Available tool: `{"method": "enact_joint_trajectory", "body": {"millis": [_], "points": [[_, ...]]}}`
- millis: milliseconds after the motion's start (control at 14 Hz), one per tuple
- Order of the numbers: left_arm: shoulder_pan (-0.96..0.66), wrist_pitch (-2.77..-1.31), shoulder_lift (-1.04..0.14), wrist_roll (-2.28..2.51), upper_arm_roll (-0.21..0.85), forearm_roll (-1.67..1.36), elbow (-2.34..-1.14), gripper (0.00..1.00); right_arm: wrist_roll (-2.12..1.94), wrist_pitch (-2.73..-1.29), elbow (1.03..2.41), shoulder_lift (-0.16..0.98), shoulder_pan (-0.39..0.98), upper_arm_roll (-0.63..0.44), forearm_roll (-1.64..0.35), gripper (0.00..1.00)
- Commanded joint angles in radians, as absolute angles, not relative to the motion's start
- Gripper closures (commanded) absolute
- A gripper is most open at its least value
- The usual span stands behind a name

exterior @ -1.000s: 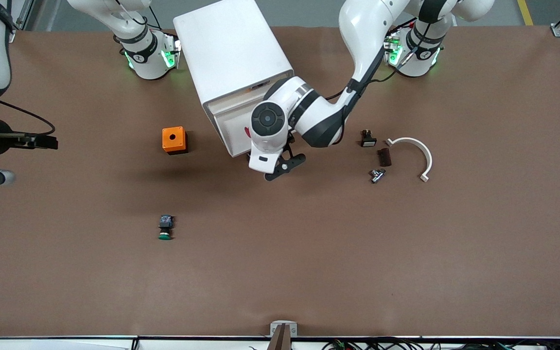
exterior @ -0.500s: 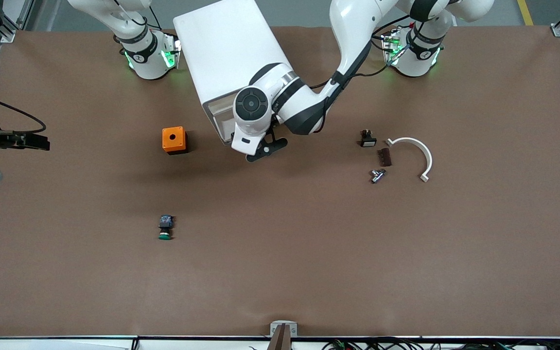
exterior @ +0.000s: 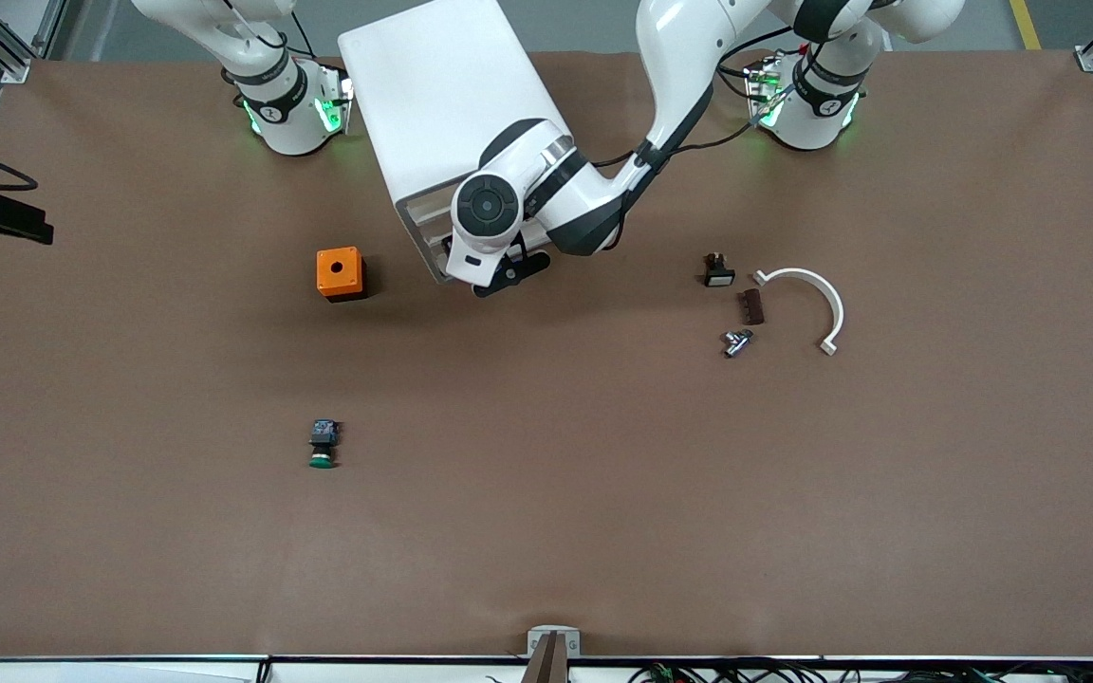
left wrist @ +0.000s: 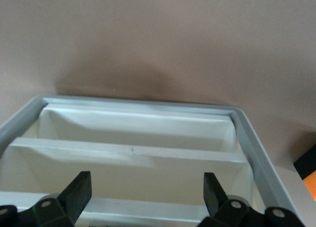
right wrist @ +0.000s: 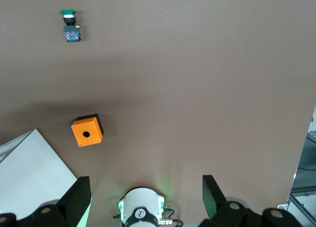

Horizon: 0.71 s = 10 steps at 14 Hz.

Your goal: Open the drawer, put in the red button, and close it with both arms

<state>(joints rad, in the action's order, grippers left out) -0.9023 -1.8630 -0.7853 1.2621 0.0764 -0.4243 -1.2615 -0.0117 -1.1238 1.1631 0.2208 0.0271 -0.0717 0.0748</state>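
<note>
A brown counter (exterior: 546, 531) fills the scene, with the two arm bases along its edge farthest from the front camera.

At the right arm's end, the right gripper (right wrist: 145, 185) hangs high over the counter, its jaws spread wide with nothing between them. Its wrist view looks down on the green button (exterior: 323, 444), which lies on its side on the bare counter. It also takes in the orange box (exterior: 339, 273), which has a round hole in its top and sits farther from the front camera than the green button.

Beside the orange box, toward the left arm's end, stands the white cabinet (exterior: 442, 104). The left arm reaches across to its front face. The left gripper (left wrist: 145, 182) hovers just in front of the cabinet's gray-rimmed opening (left wrist: 247, 123), with white drawer fronts inside. Its jaws are wide apart and hold nothing.

The red button shows in no view, so I cannot tell where it lies relative to either pair of jaws.

Toward the left arm's end lie a small black part (exterior: 718, 271), a brown piece (exterior: 751, 306), a metal fitting (exterior: 736, 341) and a white curved clip (exterior: 817, 299), close together.
</note>
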Motion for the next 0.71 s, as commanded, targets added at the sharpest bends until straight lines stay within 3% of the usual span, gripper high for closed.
{"method": "enact_joint_trajectory", "body": {"millis": [0, 643], "points": [[-0.897, -1.865, -0.769, 1.266, 0.08, -0.48, -1.29, 0.0, 0.015, -1.101, 1.169, 0.187, 0.021, -0.067, 0.034, 0.0], [-0.792, -1.864, -0.712, 1.258, 0.055, -0.382, -1.279, 0.0, 0.075, -1.285, 1.402, 0.029, 0.018, -0.066, -0.043, 0.0]]}}
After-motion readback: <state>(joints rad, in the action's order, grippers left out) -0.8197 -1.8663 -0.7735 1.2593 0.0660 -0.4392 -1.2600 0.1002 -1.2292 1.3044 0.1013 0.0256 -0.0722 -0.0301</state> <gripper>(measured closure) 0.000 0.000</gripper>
